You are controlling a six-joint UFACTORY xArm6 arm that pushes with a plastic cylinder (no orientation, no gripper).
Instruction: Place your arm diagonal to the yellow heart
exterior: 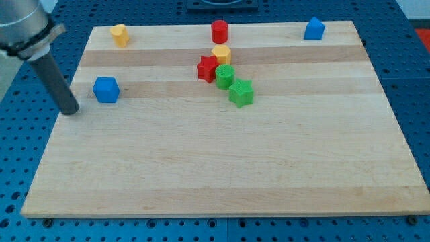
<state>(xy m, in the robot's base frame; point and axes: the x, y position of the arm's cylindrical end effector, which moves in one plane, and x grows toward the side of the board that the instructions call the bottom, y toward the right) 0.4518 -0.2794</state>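
Observation:
The yellow heart (119,34) lies near the board's top left corner. My tip (69,111) rests at the board's left edge, well below and to the left of the heart, on a diagonal from it. A blue cube-like block (106,89) sits just right of my tip, between it and the heart's column. The rod rises from the tip toward the view's top left.
A red cylinder (220,31) stands at top centre. Below it cluster a yellow hexagon (222,54), a red star (207,68), a green cylinder (224,76) and a green star (240,93). A blue triangular block (314,29) sits at top right.

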